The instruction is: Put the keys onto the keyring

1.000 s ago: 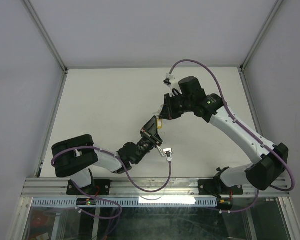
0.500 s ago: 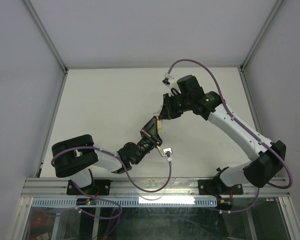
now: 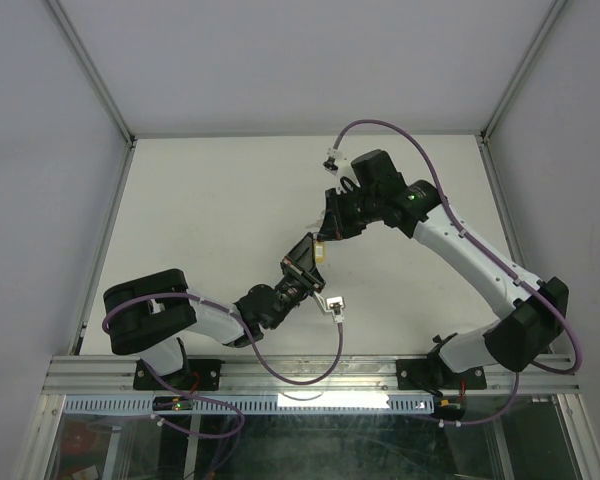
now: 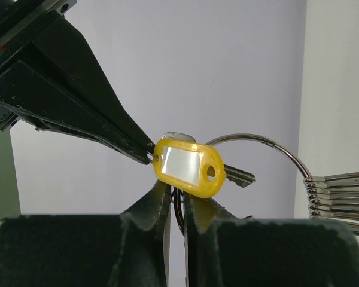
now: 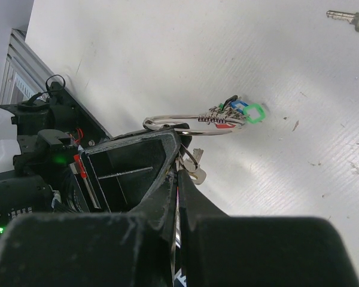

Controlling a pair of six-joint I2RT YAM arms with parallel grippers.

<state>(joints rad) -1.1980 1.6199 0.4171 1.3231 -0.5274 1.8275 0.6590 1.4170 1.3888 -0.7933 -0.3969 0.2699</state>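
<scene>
Left pincer (image 4: 175,200) clenched, rising from below, fingers (image 4: 149,209) nipping a dark loop (image 4: 178,214) of wire with barely a slit between them. Directly atop those tips and touching them: yellow key (image 4: 188,166), plastic head tilted down to the right, clear label window in its middle, hole at its right end, silver blade poking out behind to the right.

Right pincer (image 4: 148,156) clenched too, entering from upper left, tips against the yellow head's left edge and pinching a sliver of silver there, the small ring of yellow key. From behind the head, keyring arching up and right, then down into a stack of flat silver blades at the right edge of left wrist view. Whether yellow key already threaded on keyring: cannot tell.

From right wrist: keyring just past the right pincer's tips, held near level in the air, bunch (image 5: 230,113) of green, red and dark heads at its right end, shadow on table (image 5: 287,72) beneath. Left pincer's black body just left of those tips.

From above: both pincers meeting mid-table, tip to tip, right one just far and right of left one, speck of yellow between.

Farther out, loose key (image 5: 347,17) flat on table, well apart from pincers and keyring, head cut off by the edge of right wrist view.
</scene>
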